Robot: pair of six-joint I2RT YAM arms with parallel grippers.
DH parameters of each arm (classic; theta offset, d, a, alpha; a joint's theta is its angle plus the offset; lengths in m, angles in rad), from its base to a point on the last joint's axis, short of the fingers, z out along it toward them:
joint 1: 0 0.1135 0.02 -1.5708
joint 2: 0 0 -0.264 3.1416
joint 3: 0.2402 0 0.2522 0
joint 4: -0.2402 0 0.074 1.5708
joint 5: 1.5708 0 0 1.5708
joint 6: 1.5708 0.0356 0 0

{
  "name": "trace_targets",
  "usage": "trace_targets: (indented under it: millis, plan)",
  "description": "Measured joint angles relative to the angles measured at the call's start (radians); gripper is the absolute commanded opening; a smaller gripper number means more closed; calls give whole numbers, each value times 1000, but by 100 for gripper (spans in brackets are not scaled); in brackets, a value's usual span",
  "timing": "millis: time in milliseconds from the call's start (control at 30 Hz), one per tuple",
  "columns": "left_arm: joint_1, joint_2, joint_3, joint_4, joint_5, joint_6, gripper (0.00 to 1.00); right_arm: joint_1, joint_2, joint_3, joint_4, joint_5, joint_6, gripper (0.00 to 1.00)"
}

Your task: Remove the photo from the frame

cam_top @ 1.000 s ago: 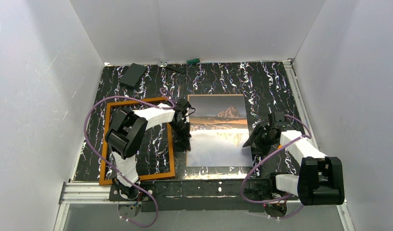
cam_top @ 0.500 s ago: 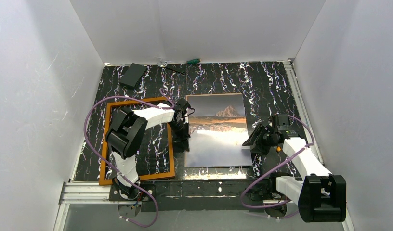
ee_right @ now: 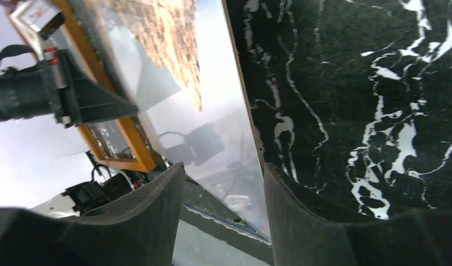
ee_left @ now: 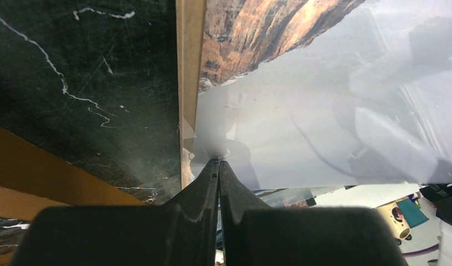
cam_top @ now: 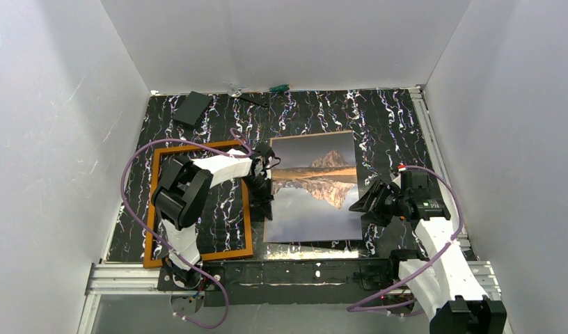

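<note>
Since a second ago the large rectangular mountain photo [cam_top: 312,188] has shifted. Its far edge now reaches a little farther up the black marbled table [cam_top: 379,118], and the white glare that covered its near half is gone, so the mirrored peak shows clearly. The right arm has pulled its elbow back toward the near right corner, while the right gripper [cam_top: 366,202] stays just beside the photo's right edge. The left arm has barely moved.

The left gripper [cam_top: 265,195] is shut on nothing beside the photo's left edge. In the left wrist view the two black fingertips [ee_left: 210,172] meet beside the brown board edge of the print [ee_left: 301,122].

The right gripper stands about half open. In its wrist view the grey fingers [ee_right: 157,210] are spread with the photo's right edge [ee_right: 212,111] lined up in the gap between them. No contact is visible.

The thin orange-brown wooden frame [cam_top: 150,209] lies flat at the table's left, under the left arm. The photo sits out of it, just right of its right rail.
</note>
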Motion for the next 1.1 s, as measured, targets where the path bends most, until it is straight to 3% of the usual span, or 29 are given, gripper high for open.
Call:
trace_targets:
  millis: [667, 767, 933, 1100]
  plan:
    - [-8, 5, -5, 23, 25, -4, 2, 3, -159, 93, -103, -32, 58, 65]
    - [-8, 5, -5, 23, 27, -1, 19, 4, -143, 92, -104, -17, 64, 65]
    - [-10, -24, 0, 19, 26, 20, 56, 4, -55, 79, -102, 56, 40, 65]
    - [-10, -98, 46, 0, 16, 36, 73, 11, 124, 43, -86, 111, 15, 67]
